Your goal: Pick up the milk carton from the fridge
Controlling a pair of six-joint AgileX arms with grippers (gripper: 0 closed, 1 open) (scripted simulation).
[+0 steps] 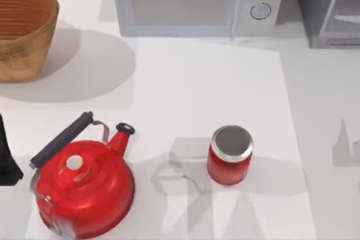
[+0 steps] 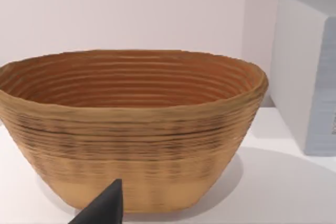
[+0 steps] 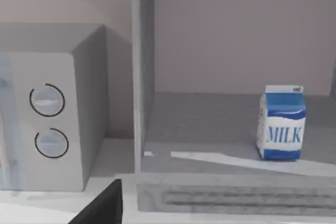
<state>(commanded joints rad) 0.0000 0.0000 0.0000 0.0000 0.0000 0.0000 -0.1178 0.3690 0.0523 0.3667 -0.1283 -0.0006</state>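
The milk carton [image 3: 282,124], blue with a white face reading MILK, stands upright on the grey floor inside the fridge [image 3: 143,77], towards its right side. The fridge [image 1: 332,9] is at the table's back right corner, to the right of the microwave. A dark part of my right gripper [image 3: 102,208] shows low in the right wrist view, well short of the fridge and the carton. My left arm [image 1: 8,155] is parked at the table's left edge, and its gripper [image 2: 105,208] faces the wicker basket.
A light grey microwave [image 1: 197,1] with two round knobs stands at the back middle. The wicker basket [image 1: 22,29] is at the back left. A red kettle [image 1: 84,181] sits front left. A red jar [image 1: 230,155] with a silver lid stands front centre.
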